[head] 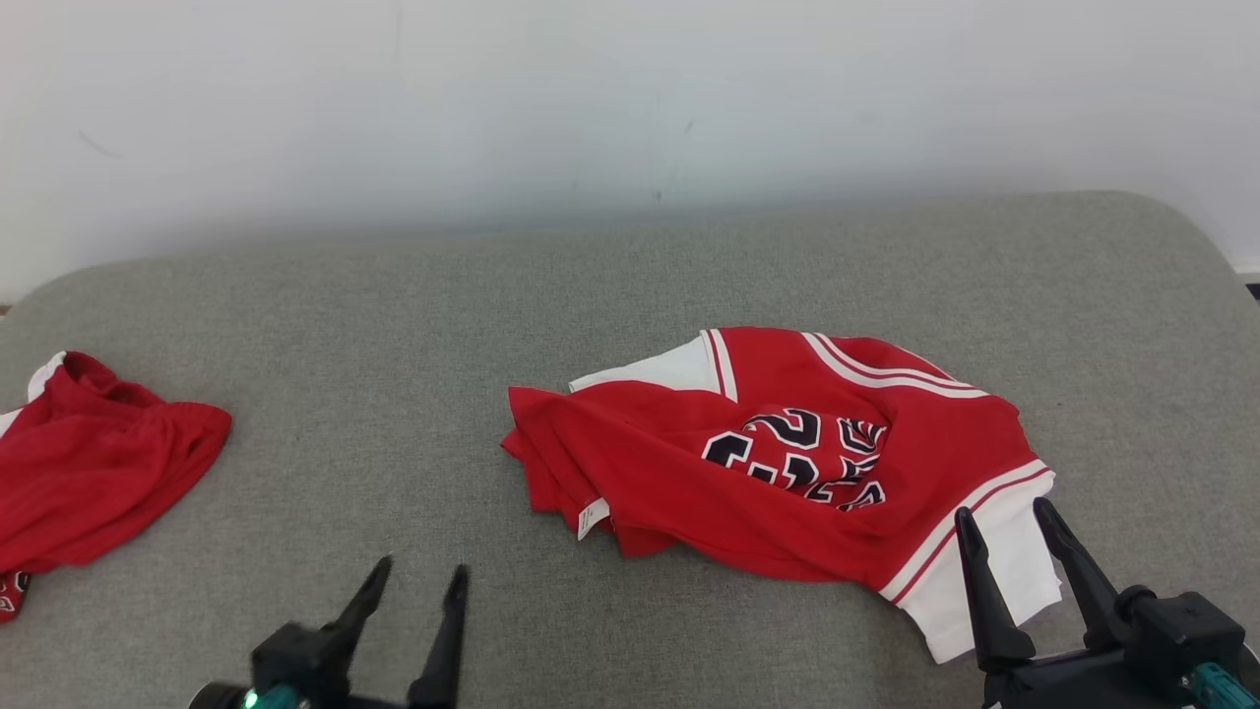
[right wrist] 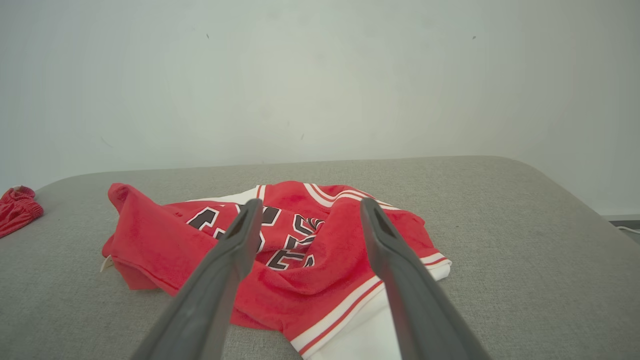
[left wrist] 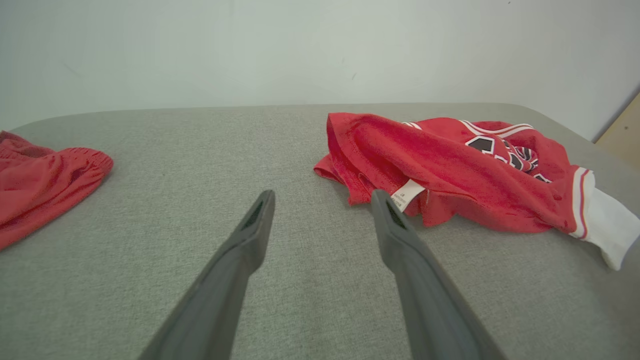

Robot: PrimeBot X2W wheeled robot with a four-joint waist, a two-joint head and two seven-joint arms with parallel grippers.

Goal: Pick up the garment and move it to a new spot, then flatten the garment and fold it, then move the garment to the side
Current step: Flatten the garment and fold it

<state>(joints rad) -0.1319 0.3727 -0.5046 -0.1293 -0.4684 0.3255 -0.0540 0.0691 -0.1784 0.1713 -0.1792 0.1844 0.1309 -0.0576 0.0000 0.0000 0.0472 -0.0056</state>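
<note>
The garment (head: pixel 787 458) is a crumpled red jersey with white trim and dark numerals, lying right of centre on the grey padded surface (head: pixel 394 335). It also shows in the left wrist view (left wrist: pixel 450 170) and the right wrist view (right wrist: pixel 300 250). My left gripper (head: pixel 421 581) stands open at the bottom, left of the garment, nothing between its fingers (left wrist: pixel 250 235). My right gripper (head: pixel 1006 520) is open over the garment's white near-right corner, apart from the cloth as far as I can tell.
A second red cloth (head: pixel 89 463) lies bunched at the surface's far left edge. A pale wall (head: pixel 630 108) rises behind the surface. Bare grey padding stretches between the two cloths.
</note>
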